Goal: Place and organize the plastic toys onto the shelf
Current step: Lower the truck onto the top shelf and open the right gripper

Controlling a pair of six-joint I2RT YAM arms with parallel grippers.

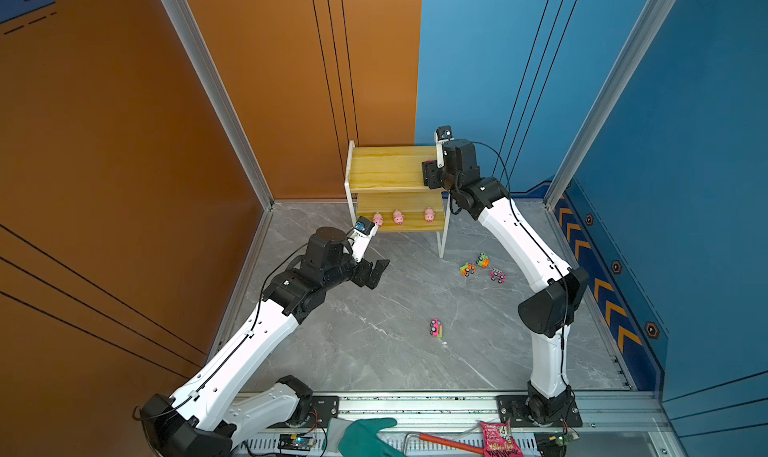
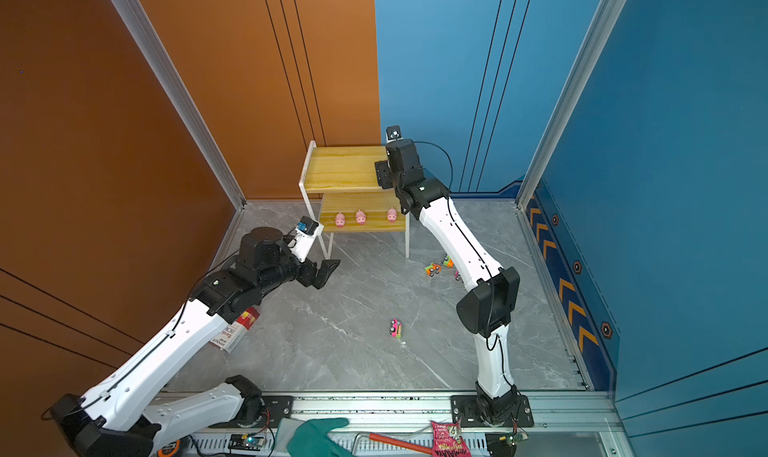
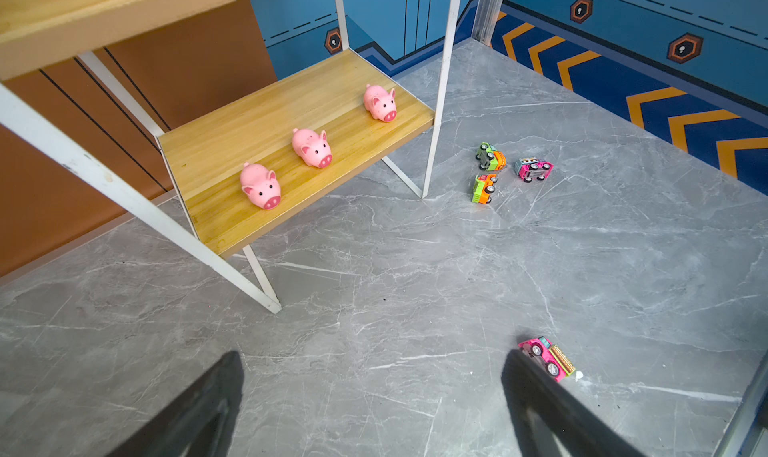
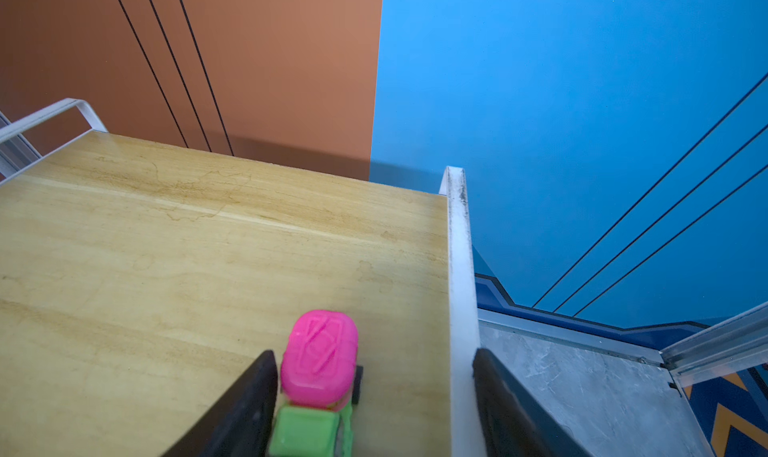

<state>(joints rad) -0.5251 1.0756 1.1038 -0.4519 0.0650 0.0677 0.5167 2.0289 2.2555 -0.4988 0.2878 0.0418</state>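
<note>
The shelf (image 1: 386, 168) stands at the back wall, seen in both top views. Three pink pigs (image 1: 398, 217) (image 3: 311, 147) sit in a row on its lower board (image 2: 365, 226). A pink and green truck (image 4: 319, 359) rests on the top board (image 4: 166, 268) near its edge, between the fingers of my open right gripper (image 4: 374, 353) (image 1: 430, 174) and close against one finger. Three trucks (image 1: 482, 260) (image 3: 484, 188) lie tumbled on the floor right of the shelf. A lone pink truck (image 1: 436, 328) (image 3: 547, 358) lies mid-floor. My left gripper (image 1: 376, 272) (image 3: 372, 357) hangs open and empty above the floor.
A teal glove (image 1: 365, 434), a red-handled tool (image 1: 449, 442) and a pink snack packet (image 1: 496, 438) lie by the front rail. In a top view a red and white box (image 2: 237, 330) lies under my left arm. Orange and blue walls enclose the grey floor.
</note>
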